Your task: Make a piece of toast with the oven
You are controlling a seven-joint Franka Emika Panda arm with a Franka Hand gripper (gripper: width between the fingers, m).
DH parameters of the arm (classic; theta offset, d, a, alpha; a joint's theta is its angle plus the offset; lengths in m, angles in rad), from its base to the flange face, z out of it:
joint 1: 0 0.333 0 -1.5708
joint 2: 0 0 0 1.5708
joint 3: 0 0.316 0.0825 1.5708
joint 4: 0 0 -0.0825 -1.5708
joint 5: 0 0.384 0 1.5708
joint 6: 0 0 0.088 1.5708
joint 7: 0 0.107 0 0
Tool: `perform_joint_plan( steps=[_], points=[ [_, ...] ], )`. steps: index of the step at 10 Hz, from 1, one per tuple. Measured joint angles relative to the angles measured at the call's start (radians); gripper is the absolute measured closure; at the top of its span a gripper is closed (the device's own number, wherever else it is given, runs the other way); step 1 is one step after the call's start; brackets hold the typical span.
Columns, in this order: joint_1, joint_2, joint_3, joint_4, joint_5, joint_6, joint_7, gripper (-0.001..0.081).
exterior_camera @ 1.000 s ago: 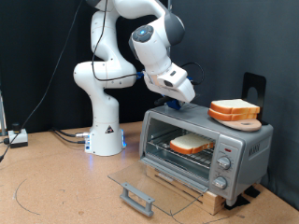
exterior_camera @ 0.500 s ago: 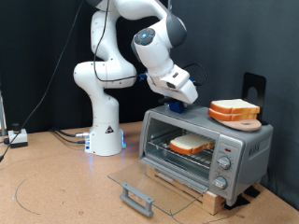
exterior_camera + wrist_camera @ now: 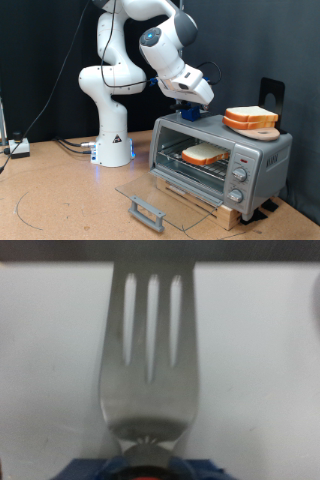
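The silver oven (image 3: 265,157) stands at the exterior view's right with its glass door (image 3: 165,192) folded down flat. One piece of toast (image 3: 204,154) lies on the wire rack inside. My gripper (image 3: 190,113) hovers just above the oven's top, near its left end. It is open by a metal fork (image 3: 150,350) with a blue base. In the wrist view the tines point away over a pale surface, and my fingers are hidden there.
A pile of like bread slices (image 3: 250,117) rests on a round board on the oven's top right. A black stand (image 3: 272,95) rises behind it. The door's bar handle (image 3: 147,212) juts out over the brown table (image 3: 60,200). The robot base (image 3: 112,145) stands behind, with cables (image 3: 15,148) at the left.
My gripper has drifted slightly up and towards the exterior view's right above the oven. The toast and the door have not moved.
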Motion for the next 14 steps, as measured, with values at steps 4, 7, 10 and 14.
perform_joint_plan(
  steps=[4,7,10,14],
  points=[
    [-0.003,-0.080,-0.097,0.004,0.000,-0.106,-0.008,-0.0001],
    [-0.054,-0.082,-0.141,0.008,-0.031,-0.085,-0.018,-0.0001],
    [-0.137,-0.077,-0.212,0.017,-0.130,-0.113,-0.011,-0.0001],
    [-0.218,-0.029,-0.336,0.060,-0.267,-0.214,-0.028,-0.0001]
  ],
)
